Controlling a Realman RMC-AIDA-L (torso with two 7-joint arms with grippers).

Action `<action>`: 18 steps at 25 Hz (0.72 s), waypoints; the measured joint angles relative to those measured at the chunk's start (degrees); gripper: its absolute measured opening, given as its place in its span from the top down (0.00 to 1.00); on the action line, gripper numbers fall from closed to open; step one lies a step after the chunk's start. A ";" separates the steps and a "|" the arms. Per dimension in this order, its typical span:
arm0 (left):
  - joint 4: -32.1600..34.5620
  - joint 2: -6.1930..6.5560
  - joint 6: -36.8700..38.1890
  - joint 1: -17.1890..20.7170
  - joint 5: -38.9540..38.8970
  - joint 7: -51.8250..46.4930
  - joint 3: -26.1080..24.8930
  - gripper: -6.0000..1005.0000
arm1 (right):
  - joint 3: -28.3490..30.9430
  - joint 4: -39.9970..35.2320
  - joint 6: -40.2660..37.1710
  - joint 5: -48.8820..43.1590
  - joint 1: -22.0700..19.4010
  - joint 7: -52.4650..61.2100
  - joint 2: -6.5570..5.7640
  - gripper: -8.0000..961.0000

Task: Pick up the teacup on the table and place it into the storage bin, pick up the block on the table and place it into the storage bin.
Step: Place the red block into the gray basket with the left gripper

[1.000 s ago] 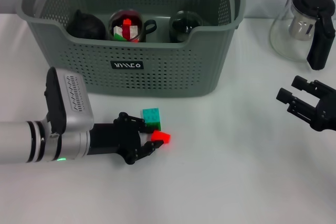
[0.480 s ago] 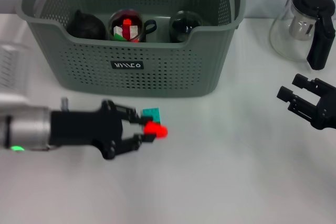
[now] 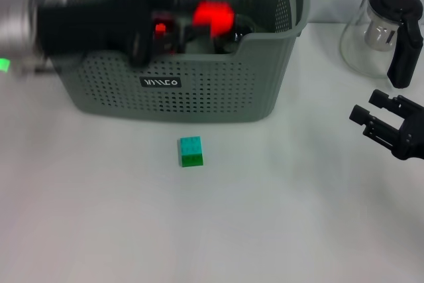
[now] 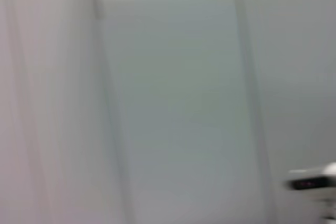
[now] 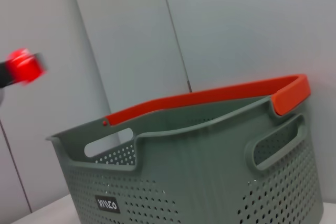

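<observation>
So the left gripper (image 3: pixel 189 26) is up over the storage bin (image 3: pixel 199 91), blurry, with a red block (image 3: pixel 213 16) pinched at its fingertips. The block sits above the bin's front rim, roughly over the middle of the opening. The right wrist view catches the same red block (image 5: pixel 23 66) high up and off to the side of the bin (image 5: pixel 210 182).

Inside the bin there's a glass teacup (image 3: pixel 162 31) partly hidden behind the gripper, plus some dark stuff I can't make out.

A teal and green block (image 3: pixel 191 151) sits alone on the table (image 3: pixel 265 217), in front of the bin.

The right gripper (image 3: pixel 377 124) hangs off to the right with fingers spread, holding nothing, below a glass teapot (image 3: pixel 384 28).
</observation>
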 joint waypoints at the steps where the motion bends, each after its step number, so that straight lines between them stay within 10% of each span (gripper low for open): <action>1: 1.05 -0.18 -1.97 -0.74 -0.33 -1.25 0.05 0.70 | 0.00 0.00 -0.07 -0.03 0.01 0.00 0.06 0.33; 11: 12.92 -1.56 -36.23 -1.96 3.54 -13.27 14.99 0.70 | 0.00 0.04 -0.48 -0.08 0.02 -0.07 0.37 0.33; 18: 16.24 -4.13 -44.65 -1.02 12.86 -15.44 18.56 0.70 | 0.00 0.00 -0.58 0.21 0.13 -0.16 0.31 0.33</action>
